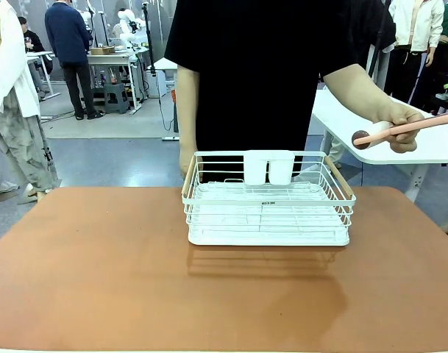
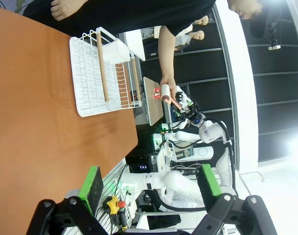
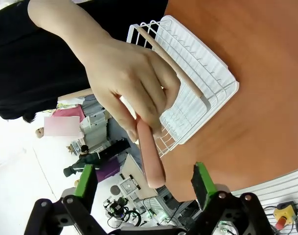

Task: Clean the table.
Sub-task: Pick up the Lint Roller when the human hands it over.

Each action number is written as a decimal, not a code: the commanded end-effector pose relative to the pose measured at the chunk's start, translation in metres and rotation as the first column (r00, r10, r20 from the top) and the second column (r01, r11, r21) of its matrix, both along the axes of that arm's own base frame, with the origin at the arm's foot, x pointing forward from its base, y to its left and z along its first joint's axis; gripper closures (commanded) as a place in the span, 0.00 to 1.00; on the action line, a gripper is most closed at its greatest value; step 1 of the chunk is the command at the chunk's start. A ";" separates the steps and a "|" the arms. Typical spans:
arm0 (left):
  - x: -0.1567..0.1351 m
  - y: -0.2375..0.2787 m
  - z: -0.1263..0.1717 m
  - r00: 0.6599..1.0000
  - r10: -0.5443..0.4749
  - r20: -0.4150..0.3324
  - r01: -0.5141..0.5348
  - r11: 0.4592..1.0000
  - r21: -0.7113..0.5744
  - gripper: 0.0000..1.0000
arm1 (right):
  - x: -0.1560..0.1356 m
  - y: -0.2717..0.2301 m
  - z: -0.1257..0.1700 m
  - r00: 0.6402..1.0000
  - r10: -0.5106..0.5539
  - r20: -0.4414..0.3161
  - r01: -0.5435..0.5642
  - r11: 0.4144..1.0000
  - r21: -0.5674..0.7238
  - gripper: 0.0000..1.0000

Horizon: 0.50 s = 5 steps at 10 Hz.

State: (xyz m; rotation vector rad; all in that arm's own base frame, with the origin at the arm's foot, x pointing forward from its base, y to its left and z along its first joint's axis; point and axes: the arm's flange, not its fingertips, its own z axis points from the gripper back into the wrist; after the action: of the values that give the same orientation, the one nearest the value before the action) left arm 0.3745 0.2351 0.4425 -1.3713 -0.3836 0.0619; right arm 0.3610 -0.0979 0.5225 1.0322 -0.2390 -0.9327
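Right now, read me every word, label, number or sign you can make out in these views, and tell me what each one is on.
Nothing can be read as text.
A small dark label on the front wires of the white wire rack: too small to read.
The pink handle in the person's hand: no print on the side that shows.
The table: no print.
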 end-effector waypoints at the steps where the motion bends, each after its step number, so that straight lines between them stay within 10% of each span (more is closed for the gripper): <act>1: -0.002 0.002 0.001 1.000 0.002 0.001 -0.002 1.000 0.002 0.00 | 0.006 0.012 -0.004 1.000 -0.016 0.012 0.016 1.000 0.002 0.00; 5: -0.002 0.002 0.001 1.000 0.002 0.001 -0.002 1.000 0.002 0.00 | 0.015 0.017 -0.012 0.999 -0.003 0.034 0.003 1.000 -0.012 0.00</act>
State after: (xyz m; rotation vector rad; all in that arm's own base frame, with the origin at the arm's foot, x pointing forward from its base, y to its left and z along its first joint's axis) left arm 0.3745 0.2351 0.4425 -1.3713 -0.3836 0.0619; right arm 0.3725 -0.0835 0.5172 1.0171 -0.2466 -0.9168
